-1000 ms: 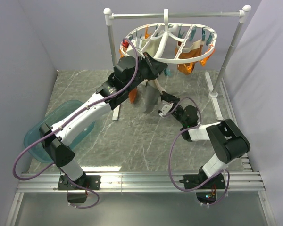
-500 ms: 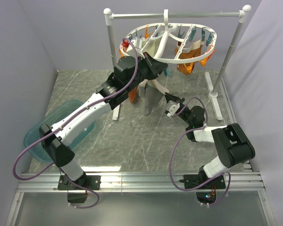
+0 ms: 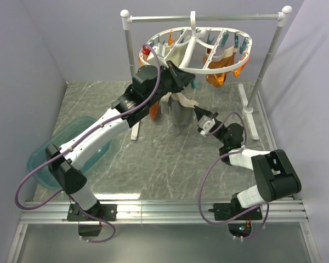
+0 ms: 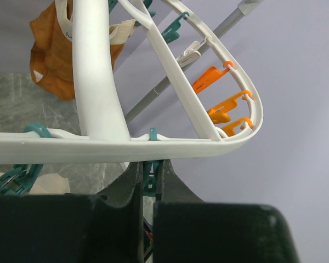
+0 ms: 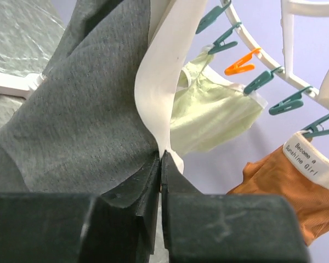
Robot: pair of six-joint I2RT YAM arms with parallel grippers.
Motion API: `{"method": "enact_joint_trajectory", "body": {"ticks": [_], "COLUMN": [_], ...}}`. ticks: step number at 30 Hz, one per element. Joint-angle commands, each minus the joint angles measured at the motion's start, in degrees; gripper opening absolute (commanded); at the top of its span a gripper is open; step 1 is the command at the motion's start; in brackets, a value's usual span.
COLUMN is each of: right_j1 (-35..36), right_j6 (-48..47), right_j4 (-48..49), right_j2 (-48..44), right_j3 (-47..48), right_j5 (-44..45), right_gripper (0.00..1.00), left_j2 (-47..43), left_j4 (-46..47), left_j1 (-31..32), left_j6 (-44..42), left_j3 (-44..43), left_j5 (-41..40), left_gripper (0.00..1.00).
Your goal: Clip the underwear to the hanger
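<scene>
The white oval hanger (image 3: 170, 64) hangs by its hook from the rail. Its ring (image 4: 98, 143) crosses just above my left gripper (image 4: 148, 171), which is shut on a teal peg (image 4: 149, 179) under that ring. In the top view the left gripper (image 3: 178, 78) sits at the ring's near edge. Below it hangs the underwear (image 3: 178, 114), grey with a cream band. My right gripper (image 3: 197, 113) holds its right side. The right wrist view shows the grey cloth (image 5: 88, 109) and the cream band (image 5: 167, 76), with the right gripper (image 5: 162, 160) shut on the band's lower edge.
The silver rail stand (image 3: 208, 17) with white knobs carries the hanger. Rust-orange garments (image 3: 216, 75) and a pale yellow-green one (image 5: 208, 118) hang from other pegs. Mostly teal pegs (image 4: 214, 79) line the ring's far side. A teal basin (image 3: 52, 150) lies at the table's left.
My right arm has moved slightly right and up, following the underwear's right side, and its jaws have closed on the cream band. The left arm has not moved.
</scene>
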State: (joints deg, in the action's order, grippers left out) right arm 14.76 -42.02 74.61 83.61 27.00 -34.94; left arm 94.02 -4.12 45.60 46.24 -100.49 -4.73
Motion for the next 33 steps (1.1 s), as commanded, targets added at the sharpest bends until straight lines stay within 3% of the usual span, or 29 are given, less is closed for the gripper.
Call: {"method": "enact_joint_trajectory", "body": {"ticks": [1,3,6,11,12,13,22,26,29,33], "right_j1": [-0.79,-0.97,-1.14,-1.58,-1.67,-1.93,-2.46,-2.46,-1.32,0.09], "right_j6": [0.89,0.8,1.33,0.19,-0.77,-1.04,0.7,3.35,2.47,-1.73], "right_j4": [19.0,16.98,16.54,13.73,11.98,10.83,8.63,6.42,10.89,9.86], "right_j2": [-1.61,-2.05,-2.23,-2.66,-2.84,-3.1,-3.28,-5.65,-5.31,-5.04], "right_j3": [1.3,1.65,1.65,1.74,1.91,2.35,3.14,0.25,-4.32,-7.14], "right_j5": [-3.37,-4.17,-5.04,-6.28,-6.8,-7.94,-7.95,-12.16,-13.4,-13.22], "right_gripper": [0.1,0.03,0.17,0.28,0.08,0.0,0.0,0.42,0.55,0.59], "left_j2": [-1.03,-1.03,-1.03,-1.03,-0.94,-0.94,-1.03,-0.94,-1.12,-0.94], "left_j4": [3.59,3.68,3.68,3.77,3.77,3.77,3.68,3.77,3.68,3.77], "left_j1": [-0.87,-0.96,-0.96,-1.04,-1.04,-1.04,-1.22,-1.13,-1.13,-1.22], "left_j6": [-0.09,-0.1,-0.1,-0.18,-0.1,-0.01,-0.01,0.25,0.26,0.78], "left_j3": [-0.32,-0.24,-0.15,-0.32,-0.32,-0.41,0.11,-0.06,-0.15,-0.15], "left_j5": [-0.72,-0.72,-0.72,-0.54,-0.54,-0.54,-0.1,0.25,0.07,0.34], "left_gripper": [0.0,0.0,0.0,0.0,0.0,0.0,0.0,0.0,0.0,0.0]}}
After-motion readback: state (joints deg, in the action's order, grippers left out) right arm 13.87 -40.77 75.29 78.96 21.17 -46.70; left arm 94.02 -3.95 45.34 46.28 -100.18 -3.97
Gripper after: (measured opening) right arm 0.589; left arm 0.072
